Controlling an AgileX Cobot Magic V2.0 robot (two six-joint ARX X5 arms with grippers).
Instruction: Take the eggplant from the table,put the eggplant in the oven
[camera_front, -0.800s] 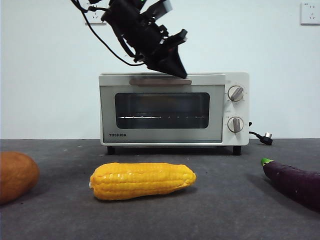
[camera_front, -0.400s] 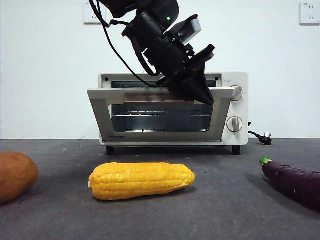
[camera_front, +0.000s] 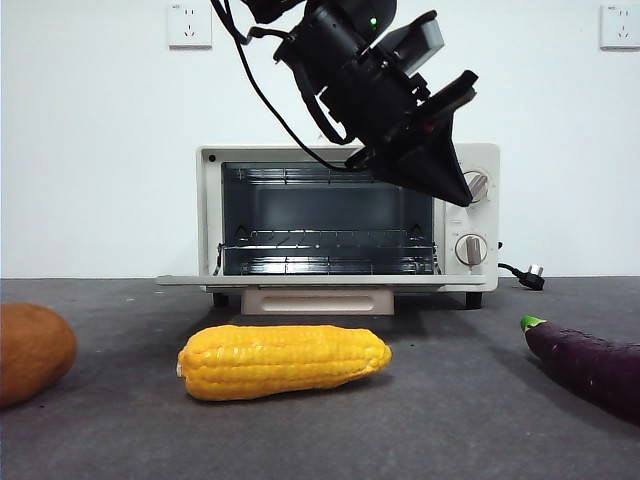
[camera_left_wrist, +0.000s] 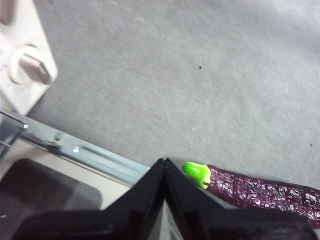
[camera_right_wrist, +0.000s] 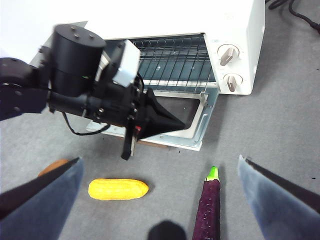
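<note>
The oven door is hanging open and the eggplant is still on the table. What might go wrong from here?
The left end effector, shut, hangs above the open oven door and might bump the door or knobs as it moves. The eggplant looks glossy, so the open right end effector above it may slip on it. The corn lies before the door and could be knocked.

The front camera sits low at worktop (camera_front: 470, 420) height, looking level at the oven (camera_front: 345, 215) (near and large). The right wrist camera looks down from high, taking in the oven, corn (camera_right_wrist: 118, 189) and eggplant (camera_right_wrist: 209, 207). The left wrist camera hangs above the right end of the open oven door.
</note>
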